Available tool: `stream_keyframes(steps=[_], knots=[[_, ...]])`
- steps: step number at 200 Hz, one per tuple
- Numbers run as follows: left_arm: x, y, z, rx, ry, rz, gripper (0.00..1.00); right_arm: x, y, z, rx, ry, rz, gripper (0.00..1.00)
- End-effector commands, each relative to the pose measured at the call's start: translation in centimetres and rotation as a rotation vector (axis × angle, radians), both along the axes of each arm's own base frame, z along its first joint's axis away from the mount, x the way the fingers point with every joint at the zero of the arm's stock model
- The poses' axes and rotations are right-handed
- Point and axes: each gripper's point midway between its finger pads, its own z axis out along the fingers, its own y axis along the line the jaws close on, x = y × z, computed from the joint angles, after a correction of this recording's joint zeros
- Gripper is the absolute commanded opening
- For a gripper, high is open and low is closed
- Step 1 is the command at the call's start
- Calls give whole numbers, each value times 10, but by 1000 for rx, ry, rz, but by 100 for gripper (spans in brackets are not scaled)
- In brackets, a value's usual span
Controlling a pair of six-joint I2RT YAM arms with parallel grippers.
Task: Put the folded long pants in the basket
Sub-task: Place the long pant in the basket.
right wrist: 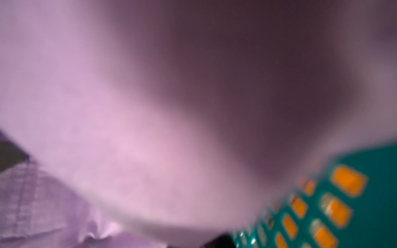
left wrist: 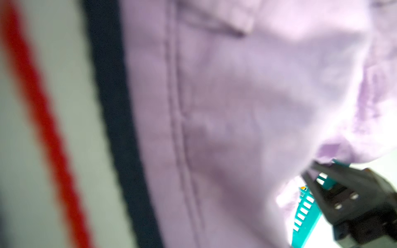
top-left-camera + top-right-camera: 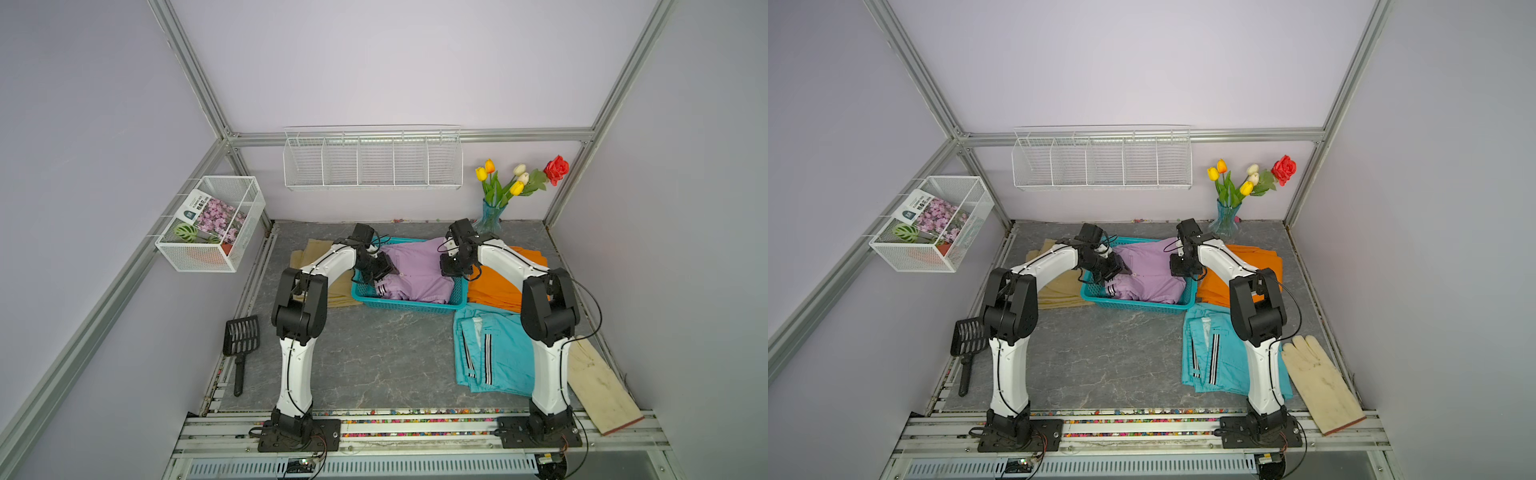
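The lilac folded long pants lie inside the turquoise basket, bulging above its rim. My left gripper hovers over their left part; its jaws are too dark and small to read. My right gripper is shut, pinching the lilac cloth's right edge by the basket wall. Lilac cloth fills the right wrist view. Khaki pants lie left of the basket under my left arm. Orange pants lie to its right. Teal striped pants lie in front of those.
A cream glove lies at the front right edge. A black slotted scoop rests at the left edge. A vase of flowers stands behind the right arm. White wire baskets hang on the walls.
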Motion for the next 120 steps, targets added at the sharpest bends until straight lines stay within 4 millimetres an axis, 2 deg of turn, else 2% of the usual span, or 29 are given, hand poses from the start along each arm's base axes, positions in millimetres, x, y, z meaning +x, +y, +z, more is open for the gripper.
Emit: stream_keyframes(steps=[1, 7, 10, 30, 70, 90, 105, 120], knots=[[20, 40, 14, 111, -51, 108, 64, 1, -83, -32, -194, 133, -115, 0], [20, 41, 15, 121, -53, 111, 64, 3, -84, -31, -191, 135, -116, 0], [19, 41, 16, 127, -53, 114, 68, 4, -85, -32, -192, 136, -120, 0], [23, 48, 38, 153, -108, 141, 70, 3, -86, -23, -185, 133, -119, 0], [25, 61, 90, 187, -201, 191, 70, -43, -54, -5, -126, 90, -42, 0], [16, 66, 102, 188, -223, 203, 69, -60, -37, 0, -128, 95, -2, 0], [8, 67, 104, 173, -235, 201, 69, -69, -29, -9, -146, 130, 13, 0], [4, 66, 98, 165, -230, 192, 69, -74, -28, -21, -170, 159, 11, 1]])
